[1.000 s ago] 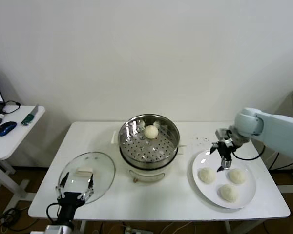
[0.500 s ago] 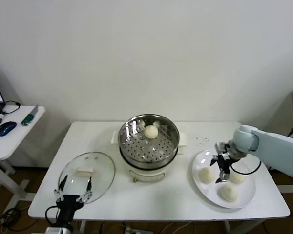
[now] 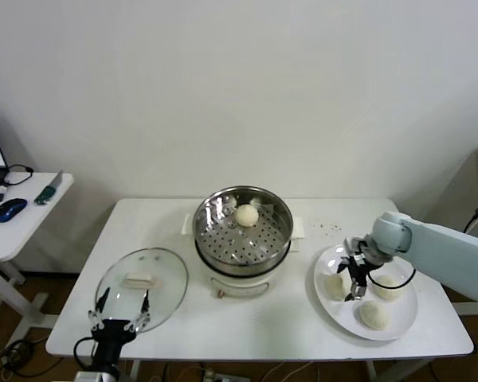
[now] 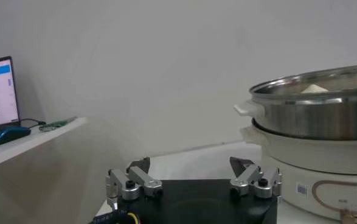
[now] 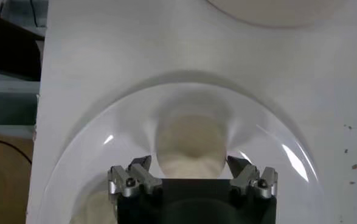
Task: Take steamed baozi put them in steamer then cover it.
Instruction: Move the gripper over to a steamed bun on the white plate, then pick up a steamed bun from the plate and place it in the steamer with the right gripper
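Observation:
The steamer (image 3: 243,231) stands mid-table on its white pot base and holds one baozi (image 3: 246,215). Three more baozi lie on a white plate (image 3: 402,322) at the right: a left one (image 3: 333,286), a right one (image 3: 390,288) and a near one (image 3: 374,315). My right gripper (image 3: 355,276) is open, low over the plate beside the left bun. In the right wrist view a bun (image 5: 190,146) sits between the spread fingertips (image 5: 140,164), apart from both. The glass cover (image 3: 143,288) lies on the table at the left. My left gripper (image 3: 121,312) is open, parked at its near edge.
A side table (image 3: 16,231) at the far left carries a mouse (image 3: 9,210) and a green-handled tool (image 3: 46,191). The table's front edge runs just below the plate and the cover. In the left wrist view the steamer (image 4: 315,109) rises at the right.
My right gripper has come down and toward the steamer side of the plate, ending low by the left bun. The left arm has shifted slightly, and all buns have stayed put.

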Tool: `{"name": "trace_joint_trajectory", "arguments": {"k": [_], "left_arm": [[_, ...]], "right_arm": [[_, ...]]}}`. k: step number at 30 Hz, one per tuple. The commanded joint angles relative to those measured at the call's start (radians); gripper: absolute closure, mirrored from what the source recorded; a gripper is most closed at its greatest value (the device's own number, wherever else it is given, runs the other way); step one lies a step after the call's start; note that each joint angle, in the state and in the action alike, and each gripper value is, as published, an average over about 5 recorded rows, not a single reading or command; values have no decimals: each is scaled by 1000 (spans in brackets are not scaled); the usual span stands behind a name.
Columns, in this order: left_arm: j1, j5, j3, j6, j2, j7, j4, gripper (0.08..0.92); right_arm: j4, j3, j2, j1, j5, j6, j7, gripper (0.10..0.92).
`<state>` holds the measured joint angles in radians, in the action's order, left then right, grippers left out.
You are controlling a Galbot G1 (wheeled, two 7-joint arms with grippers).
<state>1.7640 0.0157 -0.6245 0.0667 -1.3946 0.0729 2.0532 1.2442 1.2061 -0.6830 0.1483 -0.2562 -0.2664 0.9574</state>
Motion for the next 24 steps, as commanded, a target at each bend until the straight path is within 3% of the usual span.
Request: {"name": "trace_joint_trajectory", "arguments": {"k": [1, 8, 14, 24], "left_arm": [[0, 0, 1, 0, 0, 1, -1, 177], [0, 0, 2, 1, -1, 2, -1, 177], [1, 0, 4, 3, -1, 2, -1, 177], [-6, 10, 14, 0, -1, 5, 12, 177]], "right_arm": [[-18, -21, -16, -26, 14, 1, 10, 218], [-13, -25, -8, -18, 6, 1, 18, 313], [1, -1, 10, 55, -40, -1, 14, 346], [-40, 279, -44, 533, -280, 5, 68, 355]]}}
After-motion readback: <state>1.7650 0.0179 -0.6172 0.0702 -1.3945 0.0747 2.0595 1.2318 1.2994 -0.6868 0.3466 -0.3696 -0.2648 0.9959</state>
